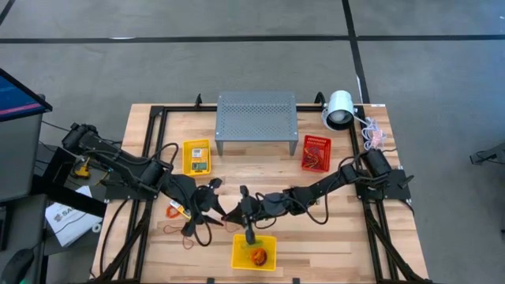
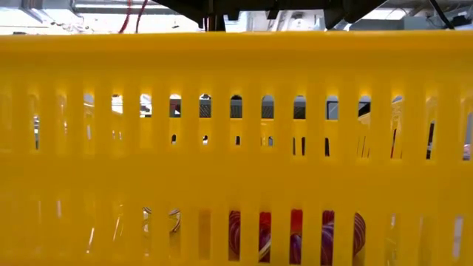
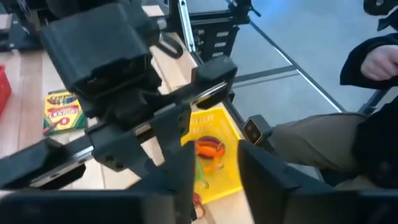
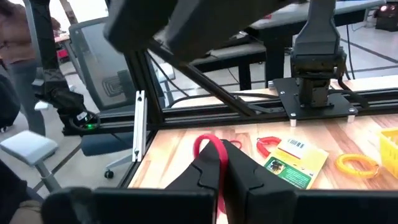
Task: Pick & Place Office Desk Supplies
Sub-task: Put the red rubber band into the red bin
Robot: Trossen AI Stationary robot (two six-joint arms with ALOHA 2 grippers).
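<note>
The wooden table holds a grey metal stand at the far side. A yellow basket sits at the near edge with rubber bands inside. A red basket stands right of the stand, and a crayon box lies to its left. The right gripper is closed tight on a red rubber band just left of the yellow basket. The left gripper sits close by, fingers partly apart, holding nothing I can see. Loose bands lie near it.
</note>
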